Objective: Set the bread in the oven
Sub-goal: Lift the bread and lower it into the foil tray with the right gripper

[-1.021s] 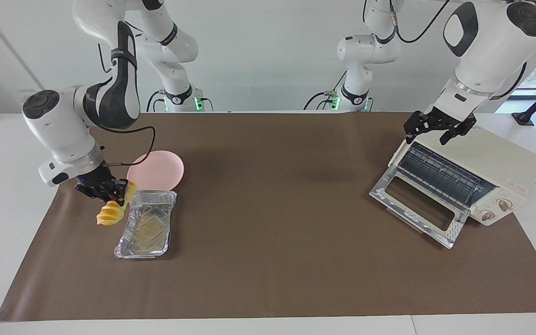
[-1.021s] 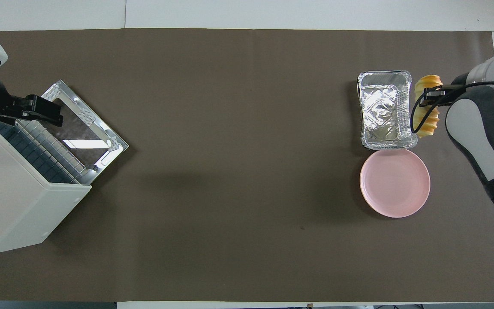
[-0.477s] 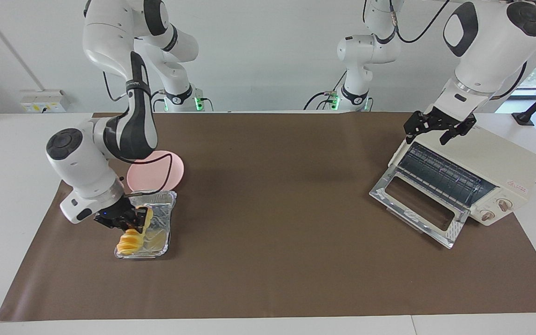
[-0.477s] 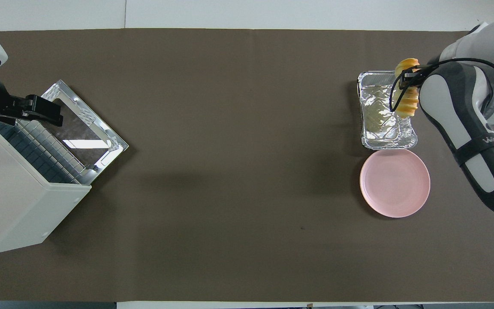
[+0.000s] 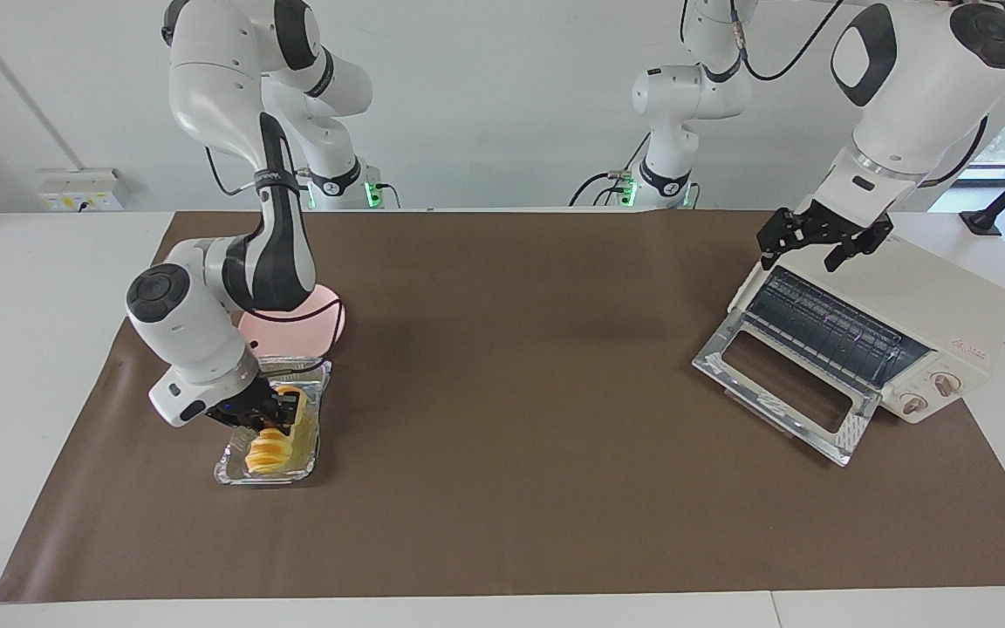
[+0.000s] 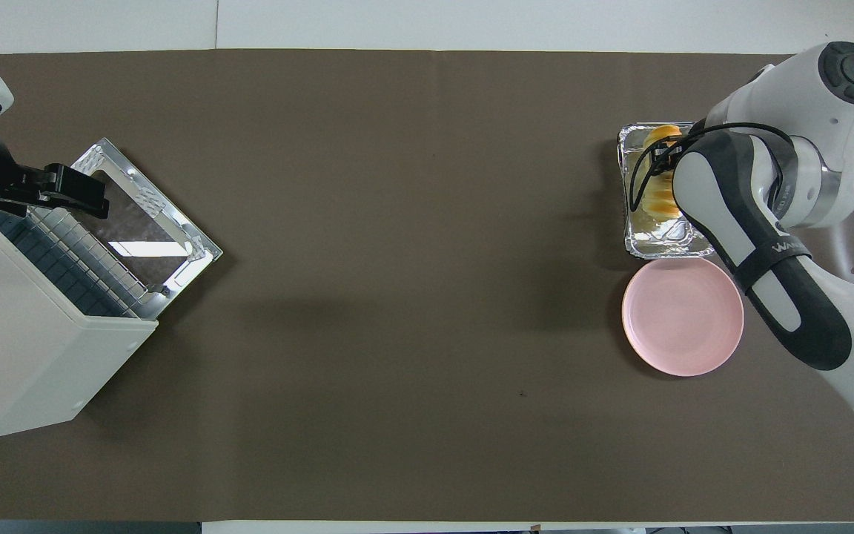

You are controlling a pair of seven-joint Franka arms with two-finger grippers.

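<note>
The bread [image 5: 269, 452] is gripped by the right hand [image 5: 280, 417] and is held low in the foil tray [image 5: 233, 467], near the corner of the surface at the right arm's end, farthest from the robots. A pink plate [image 5: 329, 319] lies just beside the tray, nearer to the robots. The toaster oven [image 5: 930, 327] is set at the left arm's end, its door [image 5: 712, 365] dropped open. The left hand [image 5: 822, 242] is poised over the oven's top front edge, its fingers spread wide and empty.
</note>
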